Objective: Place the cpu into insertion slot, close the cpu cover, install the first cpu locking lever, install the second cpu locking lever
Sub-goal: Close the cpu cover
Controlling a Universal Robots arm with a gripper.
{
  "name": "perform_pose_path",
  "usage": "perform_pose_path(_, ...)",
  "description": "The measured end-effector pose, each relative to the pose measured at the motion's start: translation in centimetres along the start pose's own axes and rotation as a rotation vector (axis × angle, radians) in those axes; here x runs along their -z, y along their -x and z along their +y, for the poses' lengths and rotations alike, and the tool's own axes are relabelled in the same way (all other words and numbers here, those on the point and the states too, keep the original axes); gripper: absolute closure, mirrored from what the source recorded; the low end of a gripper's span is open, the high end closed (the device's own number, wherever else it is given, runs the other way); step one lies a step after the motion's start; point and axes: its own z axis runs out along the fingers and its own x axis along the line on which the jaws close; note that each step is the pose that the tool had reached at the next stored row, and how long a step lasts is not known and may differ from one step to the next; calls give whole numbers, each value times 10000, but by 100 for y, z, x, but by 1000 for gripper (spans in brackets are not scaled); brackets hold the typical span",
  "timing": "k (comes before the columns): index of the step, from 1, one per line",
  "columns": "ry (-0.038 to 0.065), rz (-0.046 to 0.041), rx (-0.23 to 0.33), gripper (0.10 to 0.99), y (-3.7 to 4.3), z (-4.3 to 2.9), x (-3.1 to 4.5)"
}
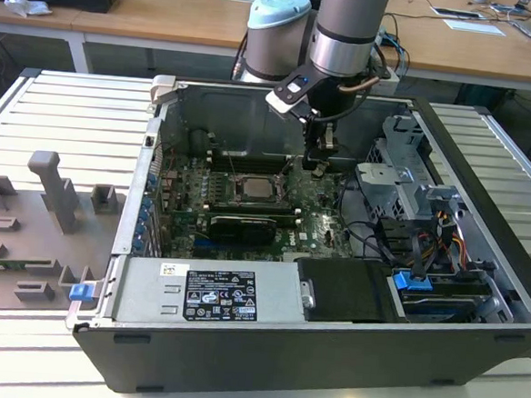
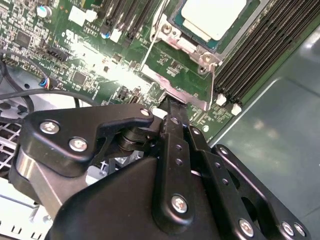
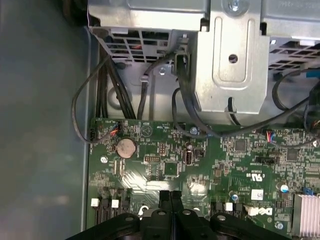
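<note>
Both jaws closed, empty, tips near seated cpu [image 2: 212, 17].

— Where is the cpu [image 1: 253, 187]?
— Lying in the insertion slot [image 1: 276, 193] on the green motherboard [image 1: 314, 225].
— And the gripper [image 1: 321, 164]?
— Above the board, just beside the slot, toward the exterior view's right.

Pale silvery beige on the cpu [image 2: 212, 17]. Green across the motherboard [image 3: 225, 160]. Black all over the gripper [image 3: 170, 197].
</note>
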Motion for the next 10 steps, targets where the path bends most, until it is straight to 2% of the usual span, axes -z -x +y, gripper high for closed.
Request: perform_pose_path(10,2,0,1,980,-4,-77,0)
